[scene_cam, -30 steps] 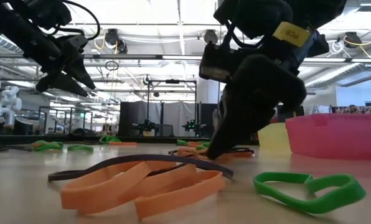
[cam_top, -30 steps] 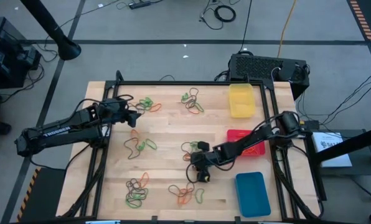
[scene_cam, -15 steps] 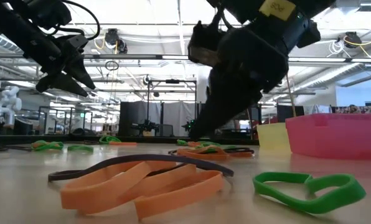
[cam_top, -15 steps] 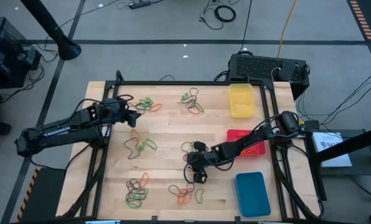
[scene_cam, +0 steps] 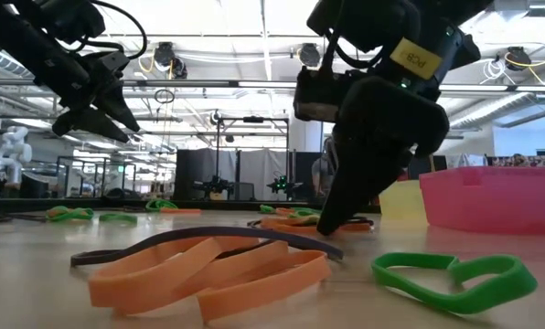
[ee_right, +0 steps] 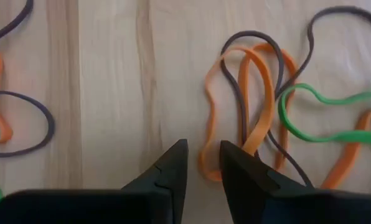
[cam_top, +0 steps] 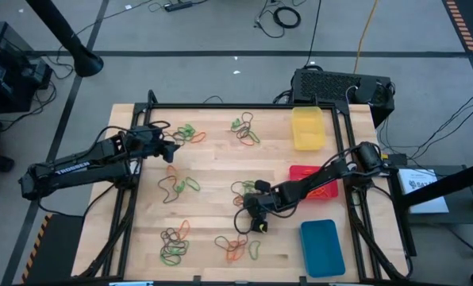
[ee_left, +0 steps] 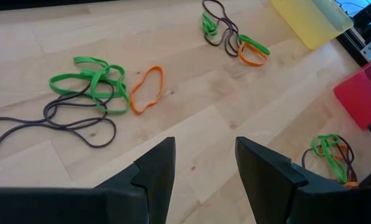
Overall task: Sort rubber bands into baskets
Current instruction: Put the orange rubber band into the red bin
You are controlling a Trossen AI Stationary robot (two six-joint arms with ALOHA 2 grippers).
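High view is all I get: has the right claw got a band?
Observer: Not clearly. In the right wrist view the right claw is open by a narrow gap, with the end of an orange band between its tips.
Operator: Tips on the table?
Observer: The low view shows them at or just above the table; I cannot tell whether they touch.
Operator: Left claw?
Observer: The left wrist view shows the left claw open and empty, over bare wood short of a green and dark tangle.
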